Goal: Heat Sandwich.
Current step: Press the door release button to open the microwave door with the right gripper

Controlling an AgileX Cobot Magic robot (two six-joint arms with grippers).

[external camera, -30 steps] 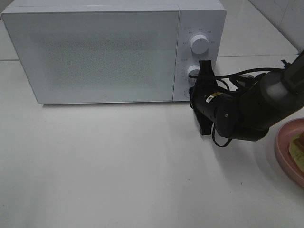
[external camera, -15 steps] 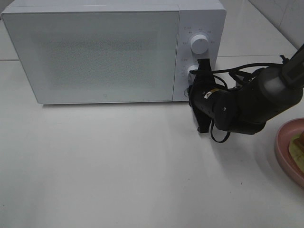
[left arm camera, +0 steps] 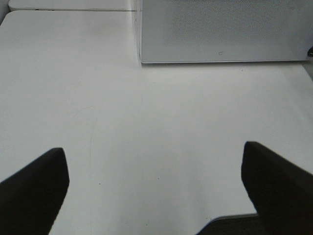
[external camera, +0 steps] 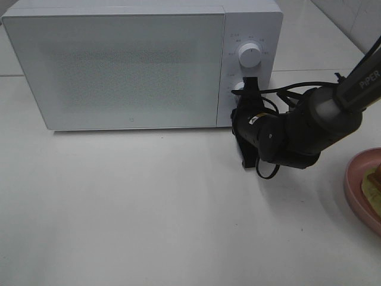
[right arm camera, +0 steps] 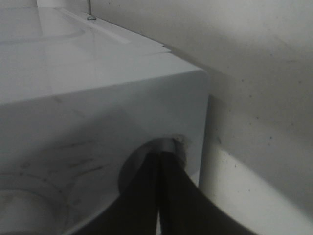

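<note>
The right arm is sliding closer to the microwave. A second ago it was a bit further out over the desk. Now the right end effector is pushing its tip into a round dip low on the front of the microwave, under the two knobs. Its two fingers are squeezed tight together and are holding nothing. They are working like one poking finger.

I think this round dip is the button that opens the door. The door is looking flat and closed for now. So the job is only starting: the door has to pop open before any food can go inside.

The sandwich is sitting on a pink plate at the far right edge of the desk, well apart from the microwave. Only a small piece of it is showing, and nobody is touching it.

The left end effector is hanging over bare desk in front of the microwave. Its fingers are spread wide and nothing is between them. It is looking ready to help once the door swings out.

If the poke is slipping off the button, the door may be staying closed, so the push needs to be straight in.
</note>
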